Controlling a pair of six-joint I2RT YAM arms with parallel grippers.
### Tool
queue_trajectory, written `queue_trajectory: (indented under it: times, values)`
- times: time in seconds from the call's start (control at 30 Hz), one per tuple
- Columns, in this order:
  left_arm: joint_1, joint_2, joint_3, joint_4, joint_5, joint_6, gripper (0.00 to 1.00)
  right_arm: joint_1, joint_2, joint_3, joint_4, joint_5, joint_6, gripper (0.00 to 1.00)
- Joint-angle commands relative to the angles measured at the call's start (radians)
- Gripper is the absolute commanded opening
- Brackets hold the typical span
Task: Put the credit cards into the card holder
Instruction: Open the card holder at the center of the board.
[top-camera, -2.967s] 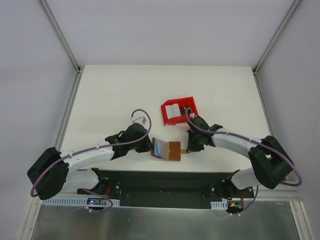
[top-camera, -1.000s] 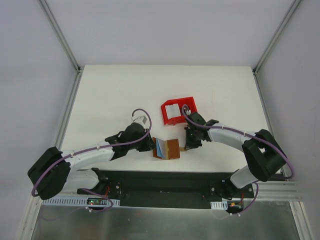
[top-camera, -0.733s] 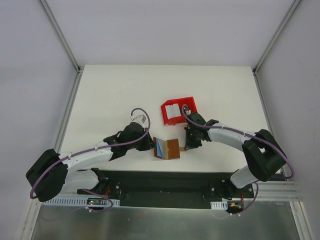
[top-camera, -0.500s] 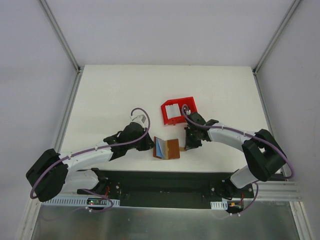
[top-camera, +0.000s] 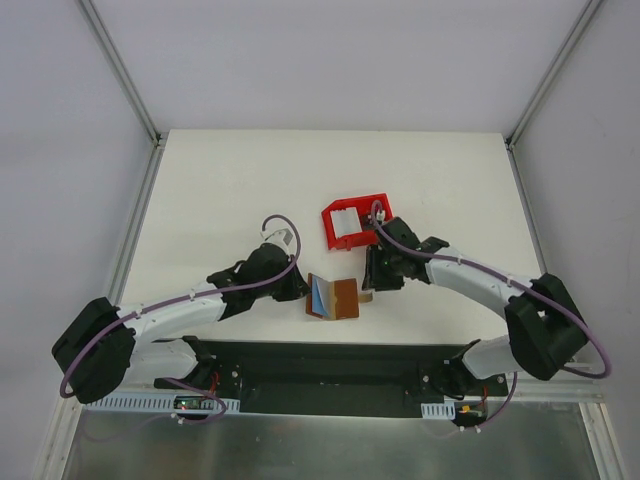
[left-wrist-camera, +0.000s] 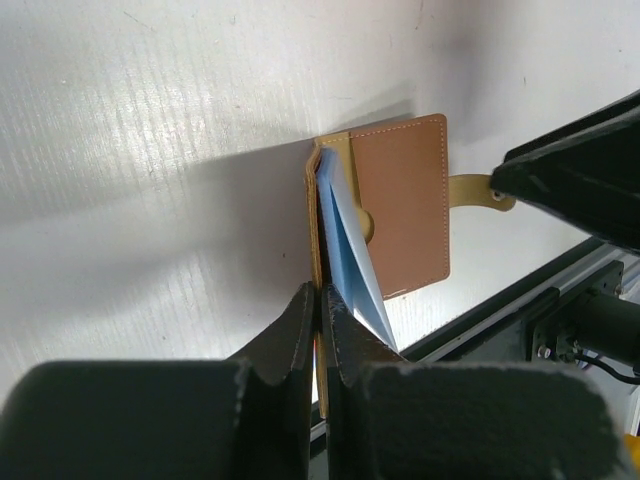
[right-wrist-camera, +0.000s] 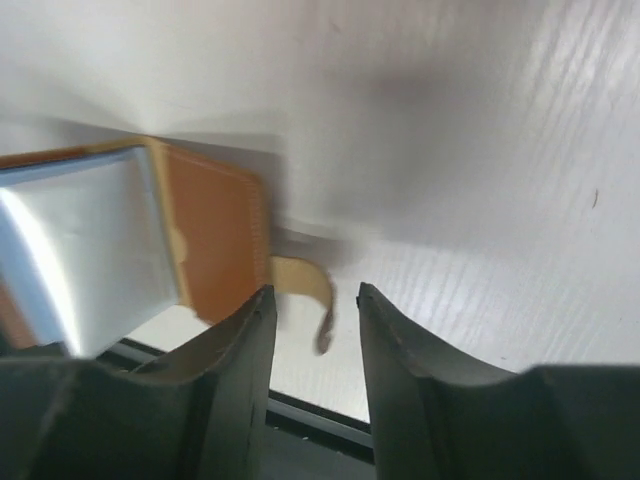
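Brown leather card holder (left-wrist-camera: 405, 200), just before the red plastic bin (top-camera: 352, 202), has pale blue sleeve pages inside. Your left gripper (left-wrist-camera: 320, 295) pinches its flap, and your right gripper (right-wrist-camera: 313, 295) has its jaws apart. A white card (top-camera: 345, 221) in the bin awaits you.

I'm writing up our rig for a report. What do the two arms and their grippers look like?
Both the left arm and right arm have white links and bulky black joint housings. A purple cable loops along each. The left gripper and right gripper each have two matte black fingers.
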Motion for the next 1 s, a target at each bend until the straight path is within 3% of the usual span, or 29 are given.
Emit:
queue_trajectory:
  times: [0.0,0.2,0.57,0.8,0.97]
  values:
    - [0.007,-0.023,0.060,-0.033,0.008,-0.007,0.00,0.027,-0.112,0.118,-0.003,0.015,0.030,0.43]
    - [0.007,-0.015,0.089,-0.075,0.013,-0.015,0.00,0.151,-0.099,0.196,0.003,0.080,0.042,0.49]
    - [0.007,-0.018,0.075,-0.078,0.000,-0.032,0.00,0.277,0.073,0.270,-0.009,0.121,0.062,0.50]
    - [0.007,-0.021,0.063,-0.078,-0.006,-0.033,0.00,0.296,0.122,0.287,-0.091,0.185,0.064,0.45]
    - [0.007,-0.017,0.045,-0.078,-0.012,-0.030,0.00,0.288,0.150,0.271,-0.155,0.255,0.058,0.32]
